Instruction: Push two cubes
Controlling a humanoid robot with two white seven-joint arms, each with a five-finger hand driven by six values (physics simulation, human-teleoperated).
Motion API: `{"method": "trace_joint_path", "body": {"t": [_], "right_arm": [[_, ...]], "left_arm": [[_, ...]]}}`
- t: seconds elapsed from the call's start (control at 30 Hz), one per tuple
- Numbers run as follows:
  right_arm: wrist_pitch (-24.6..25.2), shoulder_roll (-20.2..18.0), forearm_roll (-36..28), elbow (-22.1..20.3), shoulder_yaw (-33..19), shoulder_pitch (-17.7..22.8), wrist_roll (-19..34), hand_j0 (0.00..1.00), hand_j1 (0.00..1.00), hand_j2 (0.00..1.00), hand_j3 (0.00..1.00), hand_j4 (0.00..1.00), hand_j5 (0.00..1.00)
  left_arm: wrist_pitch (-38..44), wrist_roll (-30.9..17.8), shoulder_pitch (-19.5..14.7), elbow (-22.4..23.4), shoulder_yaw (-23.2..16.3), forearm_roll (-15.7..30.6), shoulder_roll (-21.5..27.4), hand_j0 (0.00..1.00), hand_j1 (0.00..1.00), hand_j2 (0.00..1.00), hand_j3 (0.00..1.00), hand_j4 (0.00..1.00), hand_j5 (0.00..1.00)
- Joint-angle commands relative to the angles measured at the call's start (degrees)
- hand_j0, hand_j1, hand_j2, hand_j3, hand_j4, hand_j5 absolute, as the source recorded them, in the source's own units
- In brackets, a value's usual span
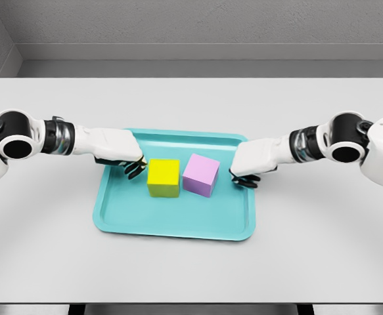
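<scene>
Teal tray point(178, 226) holds yellow cube point(163, 177) and pink cube point(201, 174), close together; left hand point(127, 161) and right hand point(247, 172) flank them, fingers curled, grasping nothing.

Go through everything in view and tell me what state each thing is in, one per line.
yellow cube: on the tray, upright, left of the pink cube, nearly touching it.
pink cube: on the tray, turned slightly, no hand grasping it.
tray: flat on the table, holding both cubes.
left hand: over the tray's left side, fingers curled, close to the yellow cube.
right hand: at the tray's right edge, fingers curled, apart from the pink cube.
table: bears the tray.
</scene>
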Motion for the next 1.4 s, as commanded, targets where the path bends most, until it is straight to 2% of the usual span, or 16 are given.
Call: {"method": "trace_joint_path", "body": {"t": [0.0, 0.87, 1.37], "right_arm": [[0.12, 0.36, -0.23, 0.27, -0.02, 0.00, -0.01, 0.00, 0.00, 0.00, 0.00, 0.00, 0.00], [0.12, 4.31, -0.14, 3.09, 0.16, -0.88, -0.01, 0.00, 0.00, 0.00, 0.00, 0.00, 0.00], [0.12, 5.89, -0.05, 3.26, 0.16, -1.84, -0.01, 0.00, 0.00, 0.00, 0.00, 0.00, 0.00]], "left_arm": [[0.12, 0.01, 0.00, 0.17, 0.06, 0.29, -0.02, 0.20, 0.20, 0.20, 0.20, 0.20, 0.20], [0.12, 0.01, -0.09, 0.17, 0.06, 0.29, -0.46, 0.20, 0.20, 0.20, 0.20, 0.20, 0.20], [0.12, 0.01, -0.09, 0.08, -0.21, 0.29, -0.72, 0.20, 0.20, 0.20, 0.20, 0.20, 0.20]]}}
